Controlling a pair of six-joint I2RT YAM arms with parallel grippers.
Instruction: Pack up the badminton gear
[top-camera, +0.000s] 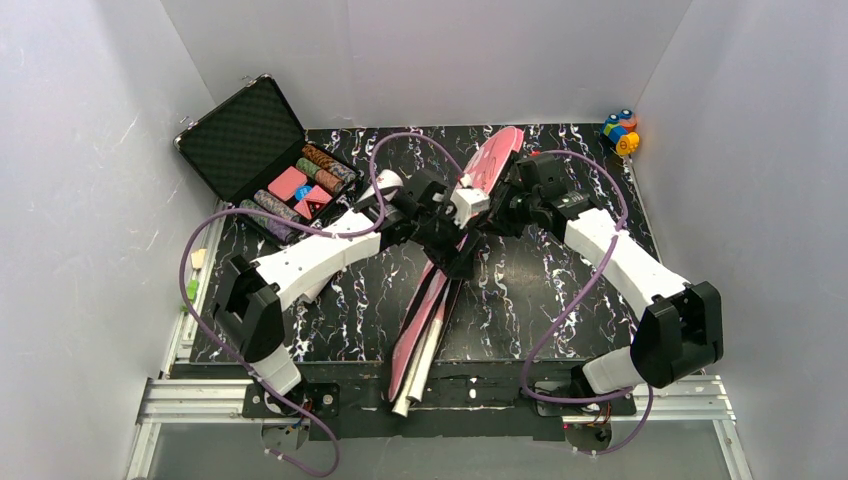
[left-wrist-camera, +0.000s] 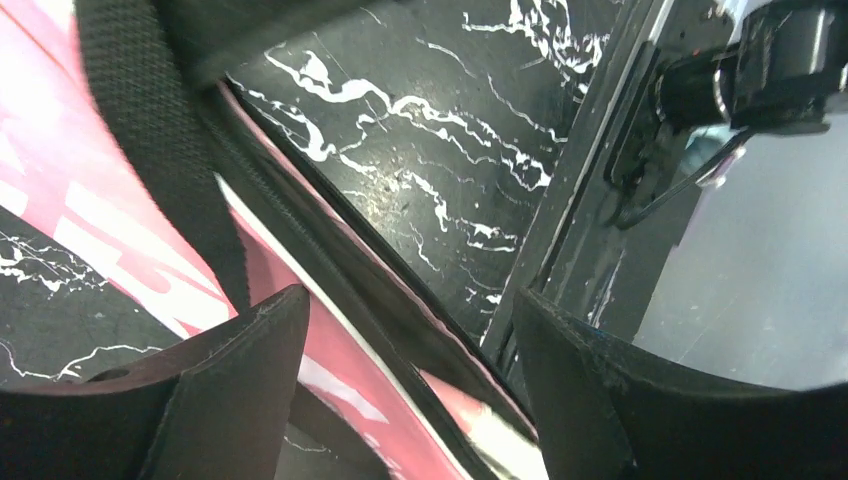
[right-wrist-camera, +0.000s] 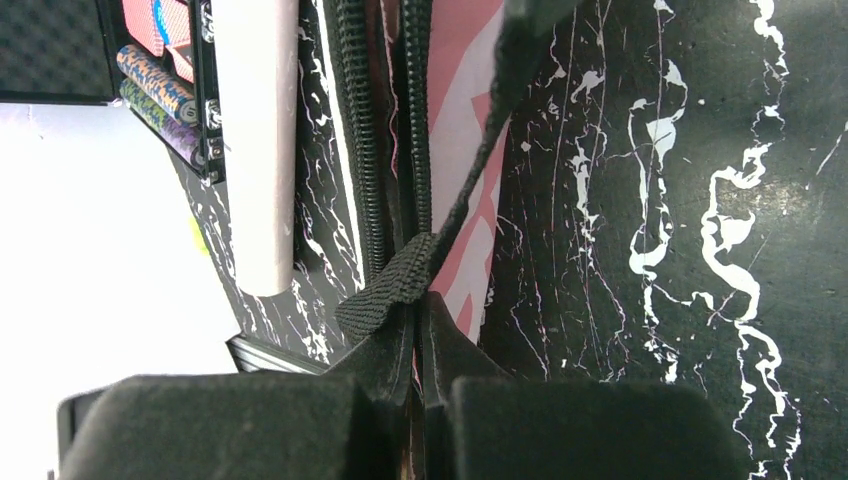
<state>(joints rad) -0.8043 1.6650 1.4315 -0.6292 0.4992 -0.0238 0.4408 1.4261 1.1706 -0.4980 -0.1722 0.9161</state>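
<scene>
On the tabletop (top-camera: 520, 300) we find the pink cover (top-camera: 495, 160) lying diagonally, the white tube (top-camera: 425, 350) alongside. Right jaws pinch its black strap (right-wrist-camera: 400, 280); left jaws stand open astride its edge. Risk: tugging the strap may drag the cover and roll the tube off.

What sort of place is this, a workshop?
Probably a robot test booth: plain white walls box in a marbled table, two arms are bolted to a metal rail at its near edge, and props such as a pink cover and a chip case lie out.
</scene>
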